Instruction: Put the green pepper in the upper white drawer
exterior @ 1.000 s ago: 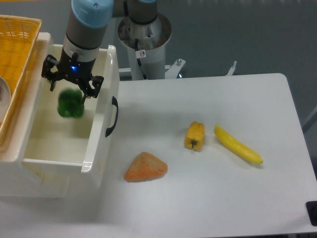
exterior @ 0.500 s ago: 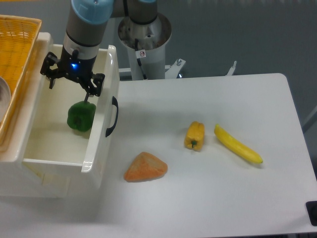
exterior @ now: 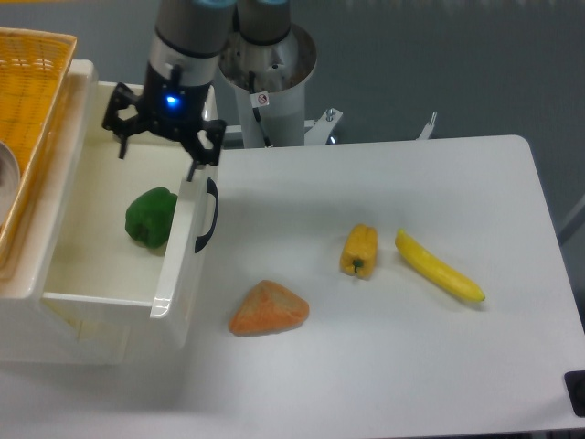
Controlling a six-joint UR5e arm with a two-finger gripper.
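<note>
Green pepper (exterior: 151, 218) sits on the floor of the upper white drawer (exterior: 113, 279), up against the inner face of the front wall, and nothing grips it. Above it hangs the tool (exterior: 157, 155), fingers spread and empty, one tip over the drawer's front edge by the black handle (exterior: 207, 216). Placement looks done; only pulling clear seems left
</note>
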